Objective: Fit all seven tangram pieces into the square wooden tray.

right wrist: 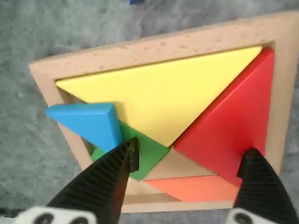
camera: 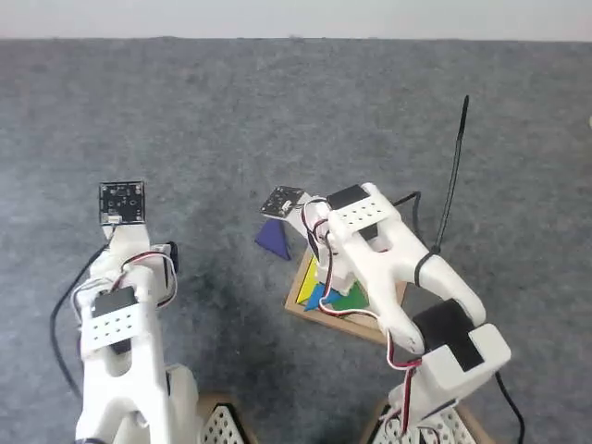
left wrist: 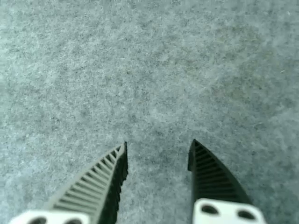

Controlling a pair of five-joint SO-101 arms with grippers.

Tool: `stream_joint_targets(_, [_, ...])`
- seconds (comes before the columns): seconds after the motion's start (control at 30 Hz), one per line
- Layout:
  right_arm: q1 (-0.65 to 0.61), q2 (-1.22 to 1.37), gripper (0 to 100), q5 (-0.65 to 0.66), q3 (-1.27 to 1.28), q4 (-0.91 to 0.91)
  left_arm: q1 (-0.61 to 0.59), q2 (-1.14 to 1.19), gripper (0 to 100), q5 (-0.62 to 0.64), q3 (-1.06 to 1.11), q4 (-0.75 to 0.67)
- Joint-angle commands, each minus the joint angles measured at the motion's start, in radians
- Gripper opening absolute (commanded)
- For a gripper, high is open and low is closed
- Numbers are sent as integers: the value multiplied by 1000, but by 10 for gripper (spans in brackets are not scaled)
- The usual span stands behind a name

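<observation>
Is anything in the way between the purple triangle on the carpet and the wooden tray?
Nothing lies on the carpet between the purple triangle and the tray. But the right gripper hangs open over the tray, and the blue piece rests partly on its rim.

Pieces (right wrist: 163, 93) in the tray (right wrist: 154, 44) — one triangle (camera: 273, 239) on the mat (camera: 185, 111) just left of it

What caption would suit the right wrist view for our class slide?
Open right pincer above the wooden tray, where the blue triangle sits askew beside the yellow triangle.
</observation>
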Motion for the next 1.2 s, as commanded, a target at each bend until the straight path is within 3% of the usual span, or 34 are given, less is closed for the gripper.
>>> stream_joint_targets(0.0, [-38, -51, 343, -12, 40, 15, 3, -5, 206, 6, -31, -21])
stream_joint_targets(0.5, [-82, -53, 343, -58, 57, 24, 3, -5, 206, 6, -31, -23])
stream_joint_targets(0.9, [-74, -51, 342, -345, 58, 22, 3, -5, 206, 6, -31, -23])
stream_joint_targets(1.17, [-82, -53, 342, -338, 58, 21, 3, -5, 206, 6, -30, -23])
